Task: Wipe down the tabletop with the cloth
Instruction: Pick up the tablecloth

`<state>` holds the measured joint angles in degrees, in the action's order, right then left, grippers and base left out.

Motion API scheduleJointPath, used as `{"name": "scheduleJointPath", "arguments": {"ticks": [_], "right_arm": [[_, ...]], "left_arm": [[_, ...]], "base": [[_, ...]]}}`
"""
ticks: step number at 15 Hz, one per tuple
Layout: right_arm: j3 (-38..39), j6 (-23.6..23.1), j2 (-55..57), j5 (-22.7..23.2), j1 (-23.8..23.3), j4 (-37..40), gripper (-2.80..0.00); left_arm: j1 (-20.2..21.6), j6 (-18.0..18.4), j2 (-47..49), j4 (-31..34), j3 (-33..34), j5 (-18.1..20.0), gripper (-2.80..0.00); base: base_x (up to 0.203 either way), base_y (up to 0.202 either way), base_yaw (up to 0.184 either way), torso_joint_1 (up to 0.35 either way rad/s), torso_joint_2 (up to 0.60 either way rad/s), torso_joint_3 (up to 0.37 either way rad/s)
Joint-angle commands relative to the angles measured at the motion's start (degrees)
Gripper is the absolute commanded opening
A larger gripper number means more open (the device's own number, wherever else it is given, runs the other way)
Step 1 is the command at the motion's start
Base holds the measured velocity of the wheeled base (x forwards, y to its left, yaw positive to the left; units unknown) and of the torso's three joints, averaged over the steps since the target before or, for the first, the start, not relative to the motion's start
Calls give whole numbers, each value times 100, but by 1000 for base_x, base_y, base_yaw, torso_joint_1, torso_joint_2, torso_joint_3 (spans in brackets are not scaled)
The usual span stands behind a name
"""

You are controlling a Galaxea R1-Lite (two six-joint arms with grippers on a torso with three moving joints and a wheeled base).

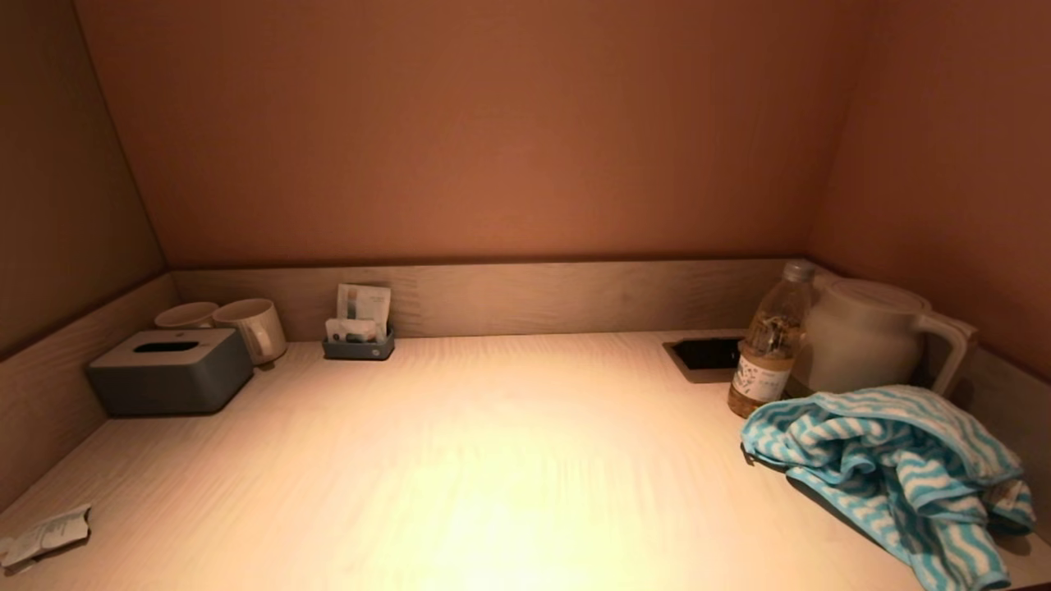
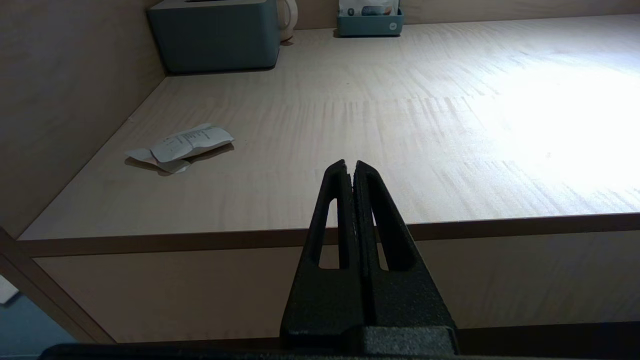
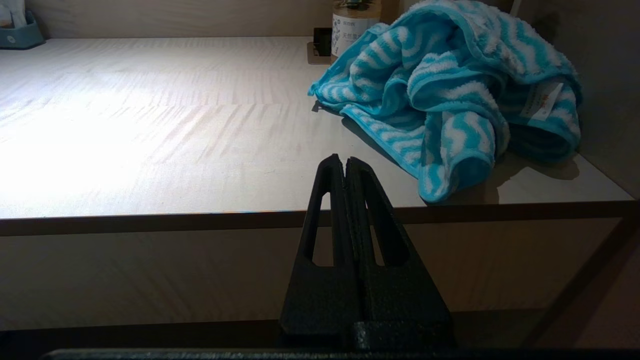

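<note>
A blue-and-white wavy-striped cloth lies crumpled at the right front corner of the pale wooden tabletop; it also shows in the right wrist view. My right gripper is shut and empty, in front of the table's front edge, short of the cloth. My left gripper is shut and empty, also in front of the front edge, on the left side. Neither gripper shows in the head view.
A crumpled paper wrapper lies at the front left. A grey tissue box, two mugs and a sachet holder stand at the back left. A bottle, white kettle and recessed socket are at the back right. Walls enclose three sides.
</note>
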<state>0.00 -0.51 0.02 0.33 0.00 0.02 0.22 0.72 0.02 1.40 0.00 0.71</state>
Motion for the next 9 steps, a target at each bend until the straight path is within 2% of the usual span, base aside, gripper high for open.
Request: {"name": "scheduleJointPath", "arguments": {"ticks": [1,9], "right_arm": [[0,7,-2,2,0,-2,-280],[-44,-30,-2,-39,0,29,-280]], "left_arm": [[4,-36,-2,0,0,-9,-280],[4,-90,-2,0,0,-18,-280]], "base": [[0,0,0,0,0,0],[0,0,0,0,0,0]]}}
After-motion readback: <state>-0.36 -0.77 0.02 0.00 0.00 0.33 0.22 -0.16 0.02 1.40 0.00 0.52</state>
